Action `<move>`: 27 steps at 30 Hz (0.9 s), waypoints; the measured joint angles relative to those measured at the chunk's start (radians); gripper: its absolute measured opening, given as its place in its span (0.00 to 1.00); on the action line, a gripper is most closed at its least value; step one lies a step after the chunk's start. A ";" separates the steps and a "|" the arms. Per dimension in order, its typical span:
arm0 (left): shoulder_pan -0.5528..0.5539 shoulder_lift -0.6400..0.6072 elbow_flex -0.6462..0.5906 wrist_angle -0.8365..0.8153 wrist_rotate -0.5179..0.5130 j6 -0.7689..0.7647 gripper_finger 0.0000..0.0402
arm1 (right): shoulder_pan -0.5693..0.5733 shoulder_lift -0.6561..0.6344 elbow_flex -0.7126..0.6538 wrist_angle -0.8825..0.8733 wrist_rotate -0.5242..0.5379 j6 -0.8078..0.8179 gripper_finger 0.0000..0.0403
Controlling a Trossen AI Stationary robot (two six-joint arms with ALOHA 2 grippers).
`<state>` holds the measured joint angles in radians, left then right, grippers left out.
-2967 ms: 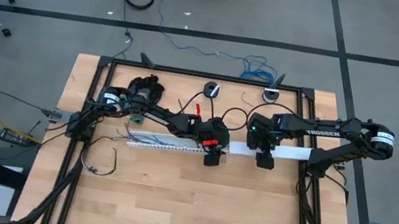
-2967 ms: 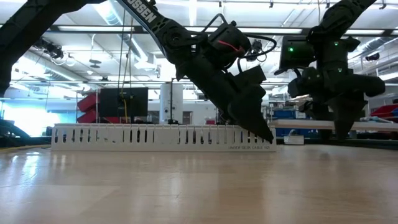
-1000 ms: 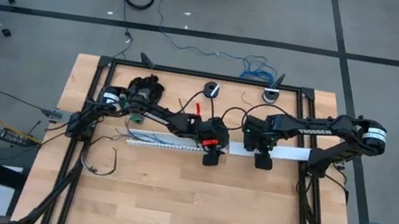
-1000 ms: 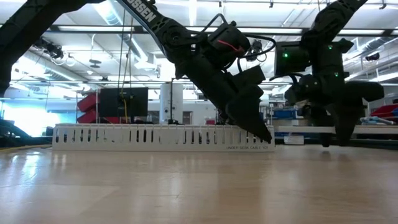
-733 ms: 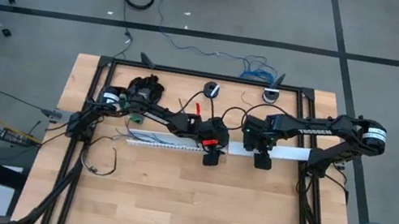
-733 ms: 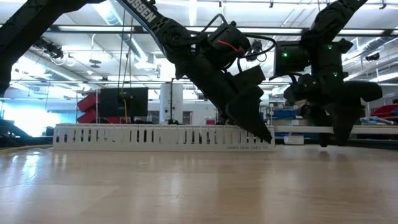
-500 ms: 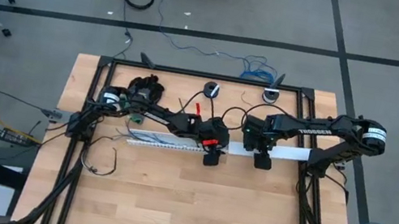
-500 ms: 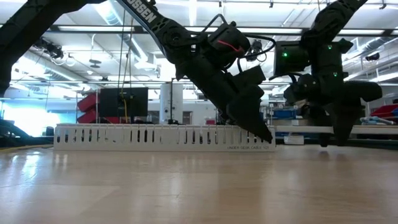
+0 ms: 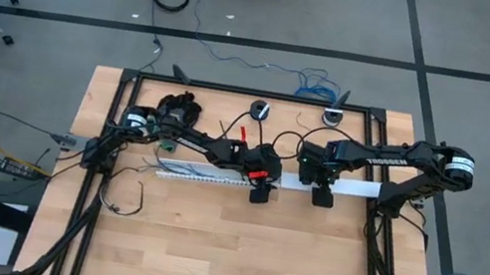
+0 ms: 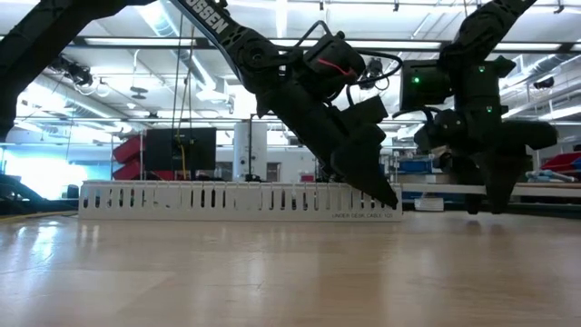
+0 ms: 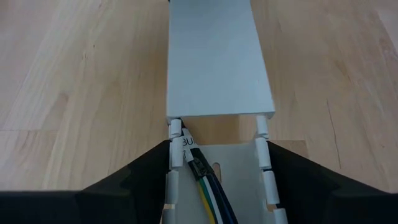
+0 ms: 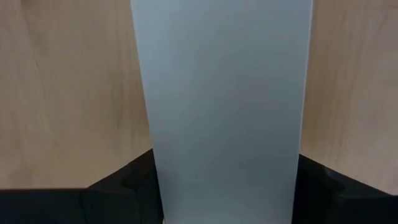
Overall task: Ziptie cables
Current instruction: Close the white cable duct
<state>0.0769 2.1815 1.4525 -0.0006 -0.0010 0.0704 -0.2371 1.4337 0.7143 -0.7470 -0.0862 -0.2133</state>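
Observation:
A white slotted duct (image 9: 203, 177) lies on the wooden table, and the cables (image 11: 208, 193), dark, green and white wires, run inside it. My left gripper (image 9: 259, 197) straddles the duct's right end and is shut on it. A flat white cover (image 9: 357, 189) continues the duct's line toward the right, its end just beyond the duct's end (image 11: 217, 115). My right gripper (image 9: 322, 198) points down over the cover, shut on it. More dark wires (image 9: 182, 160) lie behind the duct's left half. My left gripper has the duct's right end between its two fingers, one on the outside of each slotted wall (image 11: 175, 180). The fingers slant down from the table's left and lie along the duct. The duct stands with its bottom on the table (image 10: 209, 198). My right gripper pinches the cover's two long edges (image 12: 149, 155) between its fingers, about mid-length. The fingers (image 12: 124, 183) come from above, pointing down, across the cover. The cover lies level in the hold; whether it is clear of the table I cannot tell.
A black frame rail (image 9: 233, 90) runs around the table. Two round black pieces (image 9: 259, 110) (image 9: 333, 117) sit at the far edge. A loose black wire (image 9: 123, 199) curls near the left rail. Bare wood (image 9: 234, 257) spreads toward the near edge.

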 joint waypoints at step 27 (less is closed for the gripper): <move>0.000 0.000 0.000 0.004 0.003 -0.004 0.58 | -0.003 0.000 0.001 0.001 0.015 0.008 0.58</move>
<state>0.0769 2.1818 1.4521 0.0032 0.0017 0.0666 -0.2398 1.4334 0.7151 -0.7458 -0.0713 -0.2058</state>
